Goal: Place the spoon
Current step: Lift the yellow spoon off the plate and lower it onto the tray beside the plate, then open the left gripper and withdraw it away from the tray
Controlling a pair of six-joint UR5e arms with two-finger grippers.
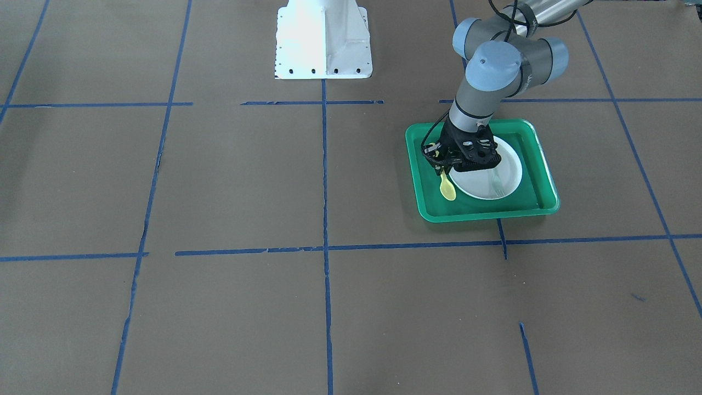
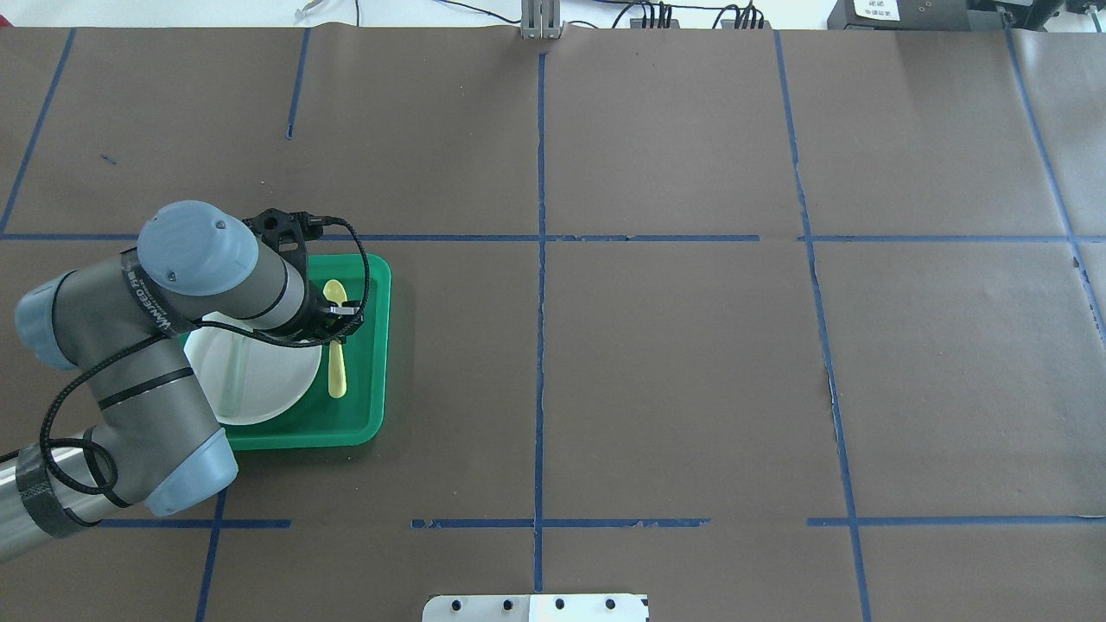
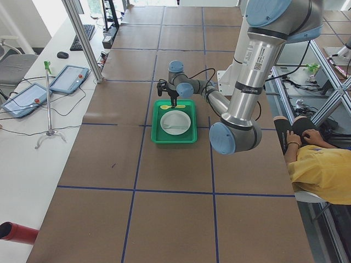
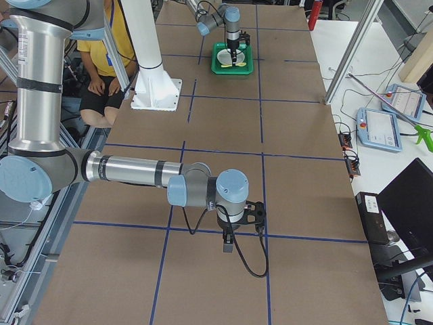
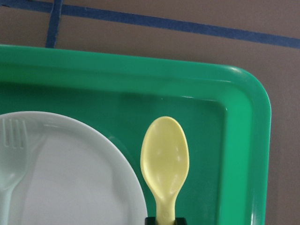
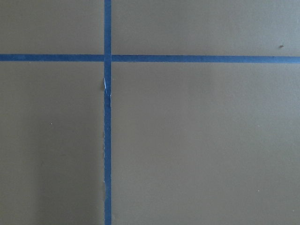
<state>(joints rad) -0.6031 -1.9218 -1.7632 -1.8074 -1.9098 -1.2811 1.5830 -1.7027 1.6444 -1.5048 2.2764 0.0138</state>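
The pale-yellow spoon lies crosswise in the green tray, beside the white plate. My left gripper points straight down and is shut on the spoon's handle, low in the tray. I cannot tell if the spoon touches the tray floor. My right gripper hangs over bare table far away. Whether it is open or shut I cannot tell.
A pale grey-green fork lies on the plate. The white robot base stands at the table's edge. Blue tape lines cross the brown table. A seated person is beside the table.
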